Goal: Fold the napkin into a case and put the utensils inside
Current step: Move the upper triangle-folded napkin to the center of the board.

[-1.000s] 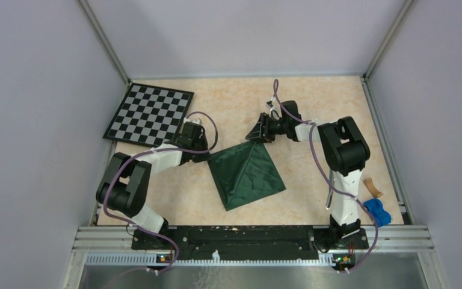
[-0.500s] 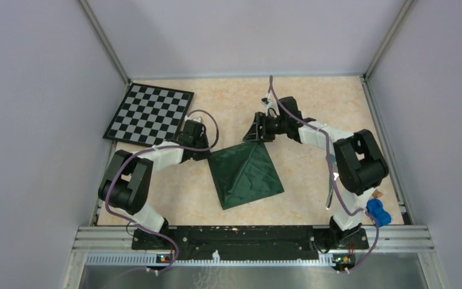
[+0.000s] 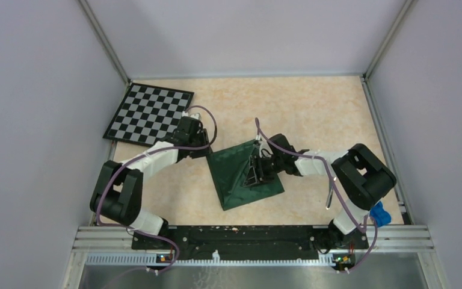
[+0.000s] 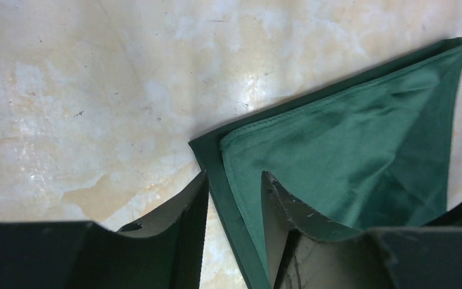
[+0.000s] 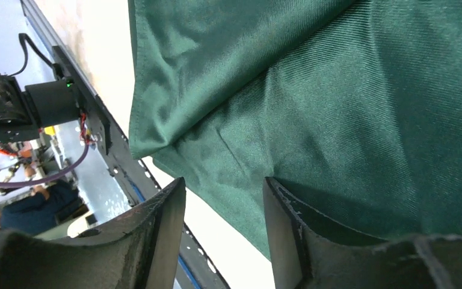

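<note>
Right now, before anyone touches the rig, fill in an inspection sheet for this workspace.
Surface: beige marbled tabletop.
Job's things: green napkin partly folded, layers overlapping, no narrow case yet; slim silver piece beside the right arm, likely a utensil, outside the cloth.
Clutter: checkered board far left; blue toy car near right.
Jaws: left jaws parted astride the napkin's corner hem; right jaws parted over its middle.
Cables: purple cables loop along both arms.
Surroundings: plain grey walls; metal rail at near edge.

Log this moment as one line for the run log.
stage: folding | napkin: partly folded | left gripper: open at napkin corner | right gripper: open over napkin | held: nothing
</note>
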Controlling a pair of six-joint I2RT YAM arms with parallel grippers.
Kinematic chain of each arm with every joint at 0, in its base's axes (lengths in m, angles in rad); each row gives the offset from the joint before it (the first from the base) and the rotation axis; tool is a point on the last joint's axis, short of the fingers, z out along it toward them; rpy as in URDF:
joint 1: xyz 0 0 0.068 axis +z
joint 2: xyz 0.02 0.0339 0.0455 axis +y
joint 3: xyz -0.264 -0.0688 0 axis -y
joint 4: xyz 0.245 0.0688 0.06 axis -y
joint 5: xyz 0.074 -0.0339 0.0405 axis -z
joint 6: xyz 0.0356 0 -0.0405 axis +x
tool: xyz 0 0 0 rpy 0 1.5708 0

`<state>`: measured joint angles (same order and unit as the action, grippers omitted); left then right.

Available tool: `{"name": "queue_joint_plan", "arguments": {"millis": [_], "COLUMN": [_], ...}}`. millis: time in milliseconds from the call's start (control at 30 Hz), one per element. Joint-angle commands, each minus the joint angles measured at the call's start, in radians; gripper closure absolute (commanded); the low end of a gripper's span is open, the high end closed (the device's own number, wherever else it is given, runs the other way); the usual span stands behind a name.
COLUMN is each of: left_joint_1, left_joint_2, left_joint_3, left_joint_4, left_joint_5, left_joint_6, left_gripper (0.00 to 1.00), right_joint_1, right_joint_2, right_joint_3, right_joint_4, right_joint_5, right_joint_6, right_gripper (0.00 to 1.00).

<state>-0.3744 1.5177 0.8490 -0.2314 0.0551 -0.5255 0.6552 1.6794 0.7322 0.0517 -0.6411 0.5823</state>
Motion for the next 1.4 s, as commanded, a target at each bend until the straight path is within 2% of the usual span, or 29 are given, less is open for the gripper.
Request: {"name": "queue_joint_plan", "arguments": {"millis": [0,133,233,433,567,700,833,1100,1367], "left_joint_1": [0.002,0.003,0.003,0.004,0.007,0.027,0.055,0.076,0.087], "left_joint_2": [-0.097,-0.124,-0.121,-0.082,-0.148,-0.216,-0.273,-0.311,-0.347], "left_joint_3": [0.012,-0.037,-0.073,-0.097,-0.155,-0.188,-0.218,-0.227,-0.244], "left_joint_4": [-0.024,0.038,0.113,0.164,0.181,0.14,0.116,0.057,0.015], "left_joint_5": [0.035,0.211,0.273,0.275,0.232,0.191,0.186,0.172,0.121], "left_joint_6": [0.01,-0.011,-0.048,-0.105,-0.158,-0.197,-0.263,-0.332,-0.298], "left_gripper": [0.56,0.56,0.57,0.51,0.4,0.36,0.35,0.37,0.37], "right_joint_1": [-0.005,-0.006,-0.016,-0.067,-0.052,0.049,0.184,0.421,0.491], "right_joint_2": [-0.06,-0.055,-0.059,-0.048,-0.08,-0.175,-0.201,-0.035,0.061], "right_joint_3": [-0.02,-0.045,-0.059,-0.02,0.05,0.12,0.181,0.37,0.446], "right_joint_4": [-0.013,-0.028,-0.027,-0.088,-0.169,-0.262,-0.311,-0.45,-0.485], "right_joint_5": [0.076,0.164,0.22,0.327,0.309,0.337,0.378,0.617,0.703], "right_joint_6": [-0.031,-0.027,-0.028,-0.085,-0.159,-0.191,-0.246,-0.399,-0.448], "right_gripper": [0.53,0.61,0.64,0.64,0.61,0.51,0.48,0.41,0.42]}}
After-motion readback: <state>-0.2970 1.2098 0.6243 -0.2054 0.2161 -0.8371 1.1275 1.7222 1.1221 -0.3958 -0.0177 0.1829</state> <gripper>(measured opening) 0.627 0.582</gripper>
